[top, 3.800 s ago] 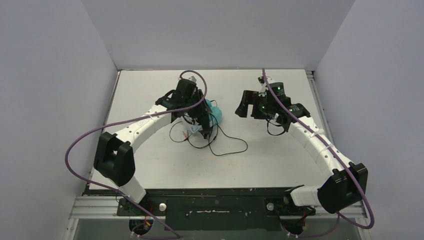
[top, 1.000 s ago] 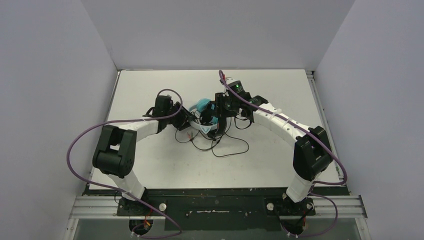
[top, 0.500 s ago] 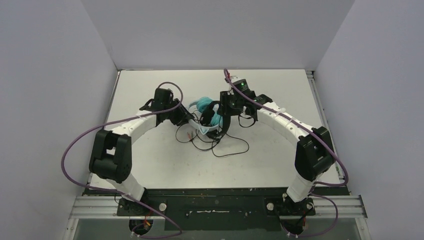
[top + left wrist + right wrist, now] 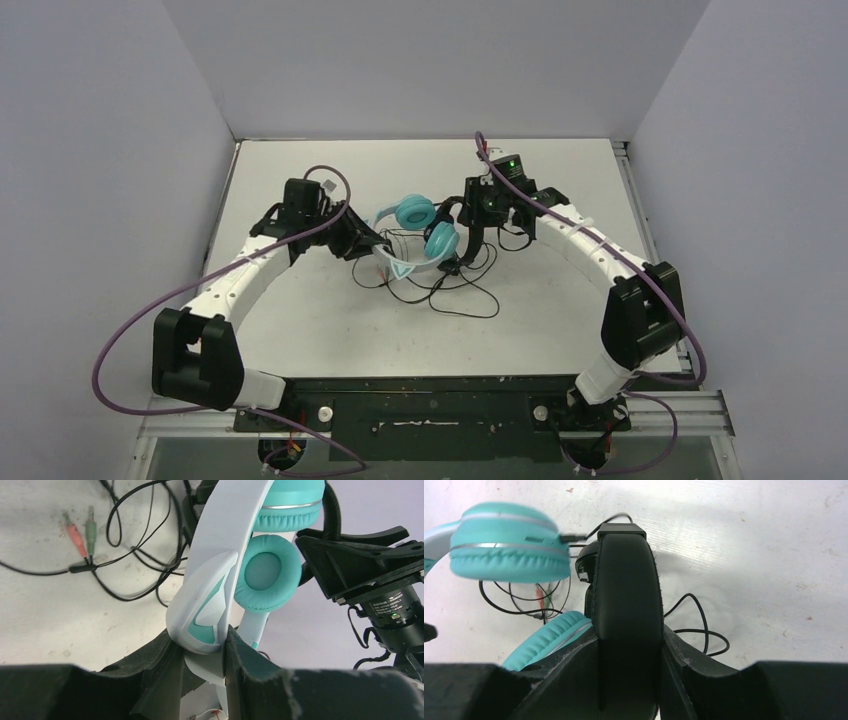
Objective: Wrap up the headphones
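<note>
While the left gripper (image 4: 202, 652) clamps the pale headband (image 4: 220, 540) of the teal headphones (image 4: 413, 212) and the right gripper (image 4: 628, 645) grips black headphones (image 4: 626, 580) mid-worktop, tangled cables (image 4: 82, 569) could snag if pulled apart.

Teal cat-ear headphones (image 4: 272, 567): smooth satin white plastic headband, soft matt teal cushions (shiny silver trim ring), pinched between the left gripper's (image 4: 202, 642) grainy matt black fingers (image 4: 250, 665). Right gripper (image 4: 629, 637) clasps a matt black padded band (image 4: 626, 590).

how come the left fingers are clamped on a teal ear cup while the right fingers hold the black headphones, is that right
Not quite: the left wrist view shows the left fingers clamped on the pale headband, not a teal ear cup. The right fingers do hold the black headphones.
</note>
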Motion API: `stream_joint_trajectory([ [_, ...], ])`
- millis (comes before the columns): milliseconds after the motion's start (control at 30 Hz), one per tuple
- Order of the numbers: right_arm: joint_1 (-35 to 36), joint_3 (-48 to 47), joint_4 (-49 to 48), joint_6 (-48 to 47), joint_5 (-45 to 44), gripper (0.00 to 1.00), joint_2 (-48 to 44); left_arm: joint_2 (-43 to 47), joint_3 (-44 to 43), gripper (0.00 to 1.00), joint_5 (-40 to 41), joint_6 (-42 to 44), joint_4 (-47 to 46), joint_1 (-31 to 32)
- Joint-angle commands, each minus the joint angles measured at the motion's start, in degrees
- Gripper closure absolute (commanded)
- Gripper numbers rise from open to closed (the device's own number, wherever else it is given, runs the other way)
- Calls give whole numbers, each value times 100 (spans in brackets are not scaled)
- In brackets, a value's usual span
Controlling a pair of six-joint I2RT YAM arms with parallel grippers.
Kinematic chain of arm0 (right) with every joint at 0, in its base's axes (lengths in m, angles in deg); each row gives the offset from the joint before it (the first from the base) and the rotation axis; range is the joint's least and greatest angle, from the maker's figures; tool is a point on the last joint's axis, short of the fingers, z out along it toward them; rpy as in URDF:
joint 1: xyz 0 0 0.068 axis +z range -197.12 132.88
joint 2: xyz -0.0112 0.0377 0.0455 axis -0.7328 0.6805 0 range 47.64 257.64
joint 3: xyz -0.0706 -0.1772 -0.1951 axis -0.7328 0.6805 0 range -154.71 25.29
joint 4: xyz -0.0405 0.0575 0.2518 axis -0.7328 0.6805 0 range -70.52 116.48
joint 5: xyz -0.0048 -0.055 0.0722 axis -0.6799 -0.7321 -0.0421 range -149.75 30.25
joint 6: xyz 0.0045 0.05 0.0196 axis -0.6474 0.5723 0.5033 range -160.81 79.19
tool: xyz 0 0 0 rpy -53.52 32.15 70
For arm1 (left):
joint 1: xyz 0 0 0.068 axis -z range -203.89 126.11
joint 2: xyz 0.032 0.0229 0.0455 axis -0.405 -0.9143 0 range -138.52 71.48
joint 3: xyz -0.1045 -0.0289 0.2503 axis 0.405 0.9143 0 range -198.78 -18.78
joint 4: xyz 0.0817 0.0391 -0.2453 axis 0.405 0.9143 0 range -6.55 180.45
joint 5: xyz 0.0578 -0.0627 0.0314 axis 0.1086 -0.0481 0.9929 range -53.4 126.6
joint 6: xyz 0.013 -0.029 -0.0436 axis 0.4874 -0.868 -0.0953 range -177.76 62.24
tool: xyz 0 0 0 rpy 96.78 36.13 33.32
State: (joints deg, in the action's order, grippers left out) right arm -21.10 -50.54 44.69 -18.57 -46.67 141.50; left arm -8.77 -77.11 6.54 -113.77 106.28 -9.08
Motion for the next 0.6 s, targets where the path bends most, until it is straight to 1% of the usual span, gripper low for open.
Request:
stream_joint_trajectory([
  [0, -221, 43, -31, 346, -586, 81, -535, 441, -706, 95, -292, 585, 944, -297],
  [33, -269, 61, 46, 385, -731, 81, -587, 531, -782, 95, -180, 724, 1223, -403],
  [100, -364, 82, 241, 457, -1172, 80, -722, 754, -879, 95, 17, 802, 1398, -591],
  [200, -528, 99, 469, 514, -1720, 80, -988, 1259, -874, 95, 223, 568, 1322, -761],
  [300, -793, 28, 705, 621, -2123, 80, -1287, 1875, -732, 95, 432, 192, 1030, -960],
  [367, -929, -16, 828, 721, -2473, 80, -1501, 2181, -799, 95, 758, 197, 1085, -1146],
  [400, -999, -56, 921, 811, -2712, 80, -1618, 2274, -948, 95, 1024, 281, 1289, -1246],
  [467, -1207, -193, 1129, 959, -3108, 81, -1757, 2378, -1496, 95, 1843, 467, 1886, -1428],
  [567, -1543, -448, 1531, 1316, -3913, 81, -1903, 2461, -2355, 95, 3391, 668, 2737, -1450],
])
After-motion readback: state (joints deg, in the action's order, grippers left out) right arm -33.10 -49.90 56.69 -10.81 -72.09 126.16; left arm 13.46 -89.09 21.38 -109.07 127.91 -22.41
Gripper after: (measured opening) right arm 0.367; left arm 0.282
